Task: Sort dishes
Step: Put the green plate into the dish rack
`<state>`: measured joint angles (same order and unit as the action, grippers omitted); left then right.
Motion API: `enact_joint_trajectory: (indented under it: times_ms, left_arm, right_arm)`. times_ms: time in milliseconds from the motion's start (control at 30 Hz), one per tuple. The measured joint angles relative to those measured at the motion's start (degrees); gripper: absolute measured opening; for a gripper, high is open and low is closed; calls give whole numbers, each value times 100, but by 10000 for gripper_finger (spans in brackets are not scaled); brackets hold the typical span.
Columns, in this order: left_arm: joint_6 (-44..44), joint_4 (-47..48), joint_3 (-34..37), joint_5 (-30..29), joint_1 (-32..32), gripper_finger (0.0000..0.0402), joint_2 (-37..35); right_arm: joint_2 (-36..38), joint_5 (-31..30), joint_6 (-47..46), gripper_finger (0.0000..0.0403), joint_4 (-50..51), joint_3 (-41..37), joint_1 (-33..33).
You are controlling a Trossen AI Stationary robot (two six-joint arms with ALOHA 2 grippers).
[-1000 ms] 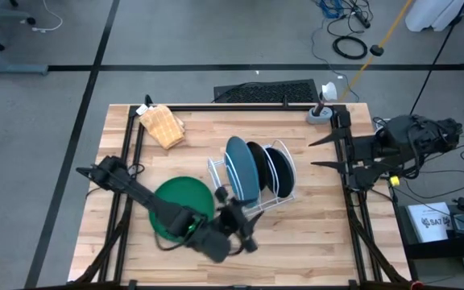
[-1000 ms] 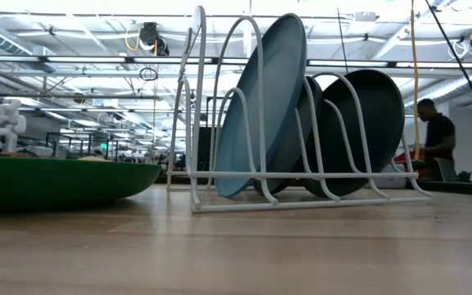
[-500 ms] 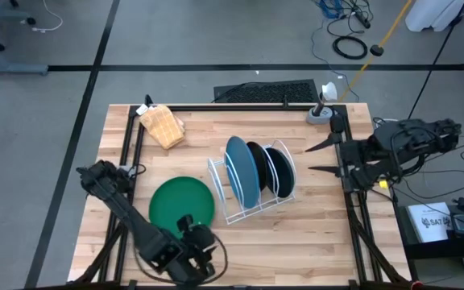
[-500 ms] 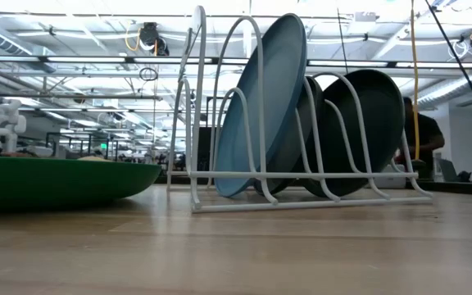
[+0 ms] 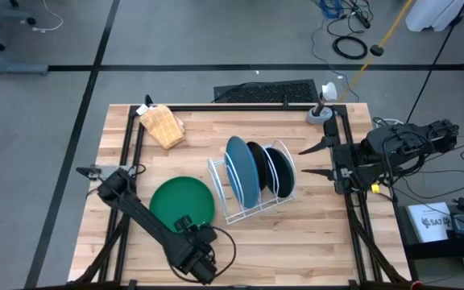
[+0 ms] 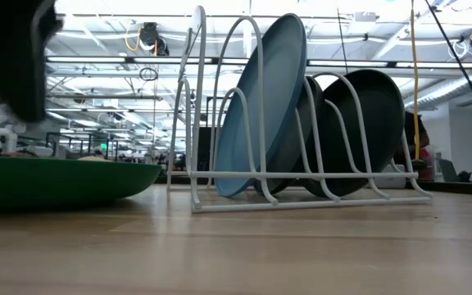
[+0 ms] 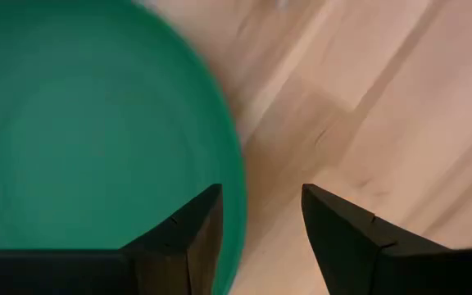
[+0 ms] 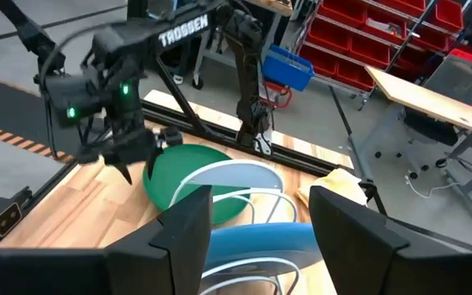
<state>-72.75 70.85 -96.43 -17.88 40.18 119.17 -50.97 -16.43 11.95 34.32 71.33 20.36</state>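
The large green plate (image 5: 182,203) lies flat on the table, bottom down; it also shows in the low view (image 6: 56,182). The bright blue plate (image 5: 240,171), the dark teal plate (image 5: 257,167) and the black plate (image 5: 278,169) stand on edge in the slots of the white wire rack (image 5: 252,211). My left gripper (image 5: 188,228) is open above the green plate's near rim (image 7: 234,156), one finger over the plate and one over the bare wood. My right gripper (image 5: 303,160) is open and empty at the table's right edge.
A tan folded cloth (image 5: 163,126) lies at the far left corner. A small grey stand (image 5: 321,113) is at the far right corner. Black frame rails run along the table's left and right sides. Bare wood lies near the front, right of the green plate.
My left gripper has swung from in front of the rack toward the table's left and near edge, and now hangs over the green plate's near rim, coming into the low view at its top left. My right gripper has edged a little toward the rack. The plates have stayed still.
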Motion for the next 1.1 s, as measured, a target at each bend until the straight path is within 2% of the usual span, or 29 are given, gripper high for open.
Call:
enact_joint_trajectory:
  times_ms: [567,700,900,1100]
  left_arm:
    - [629,-32,35,499,-232,170,825]
    - [919,-133,8,658,-268,133,919]
    - [1027,163,-33,585,-261,19,929]
    - [770,702,-343,727,-184,10,968]
  right_arm:
    - [-25,0,-83,199,-29,0,0]
    - [-25,0,-104,199,-26,0,0]
    - [-25,0,-102,199,-26,0,1]
    - [-23,0,-98,199,-25,0,1]
